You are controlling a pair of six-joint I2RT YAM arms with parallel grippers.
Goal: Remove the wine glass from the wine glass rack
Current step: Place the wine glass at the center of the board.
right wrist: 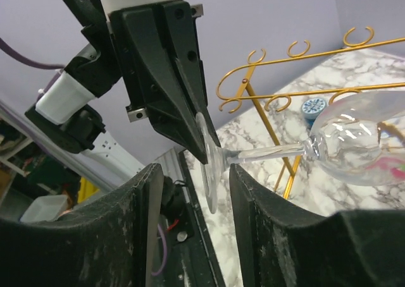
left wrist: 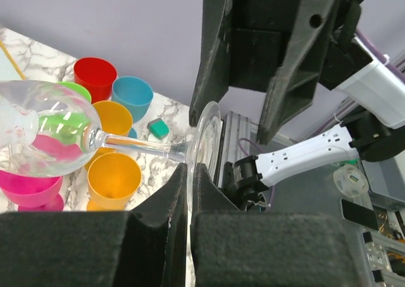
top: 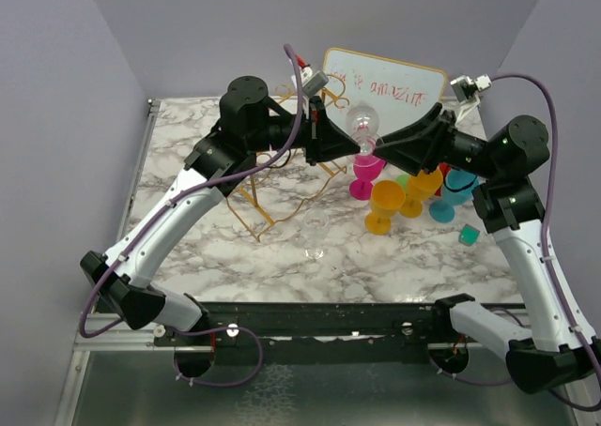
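The clear wine glass (top: pixel 362 121) is held sideways in the air, its stem level and its bowl (left wrist: pixel 44 135) over the coloured cups. My left gripper (top: pixel 329 133) is shut on the rim of its foot (left wrist: pixel 205 135), fingers meeting there (left wrist: pixel 190 172). My right gripper (top: pixel 374 150) is open, one finger on each side of the foot (right wrist: pixel 209 173), not gripping it. The gold wire wine glass rack (top: pixel 272 201) stands on the table below and left of the glass. Its curled hooks show behind the glass in the right wrist view (right wrist: pixel 266 78).
Pink (top: pixel 366 174), orange (top: pixel 385 205) and blue (top: pixel 456 190) cups cluster right of the rack. A teal cube (top: pixel 469 236) lies near them. A gold-framed whiteboard (top: pixel 390 79) leans at the back wall. A small clear object (top: pixel 315 253) lies on the marble table (top: pixel 188 144).
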